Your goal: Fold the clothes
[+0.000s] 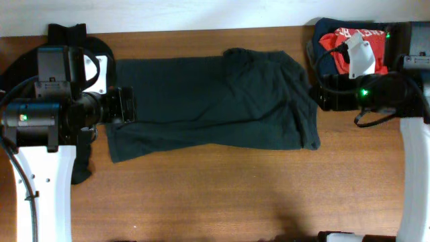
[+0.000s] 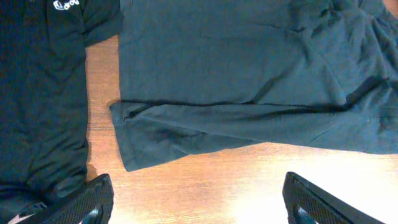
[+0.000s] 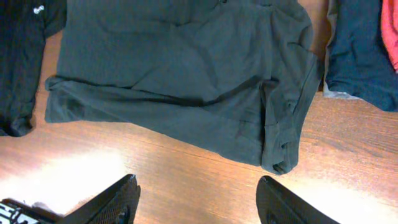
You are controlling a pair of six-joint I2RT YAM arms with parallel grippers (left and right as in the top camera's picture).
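The black T-shirt [image 1: 208,101] lies folded into a wide band across the middle of the wooden table; no lettering shows. It also shows in the left wrist view [image 2: 249,81] and the right wrist view [image 3: 180,74]. My left gripper [image 2: 196,202] is open and empty, above bare wood just off the shirt's left end; in the overhead view it sits at the shirt's left edge [image 1: 124,104]. My right gripper [image 3: 196,202] is open and empty, above bare wood near the shirt's right end [image 1: 316,94].
A black polo with a small white logo [image 2: 37,93] lies at the far left under my left arm. Red-orange [image 1: 353,44] and navy folded garments [image 3: 357,56] sit at the back right corner. The table's front half is bare wood [image 1: 222,195].
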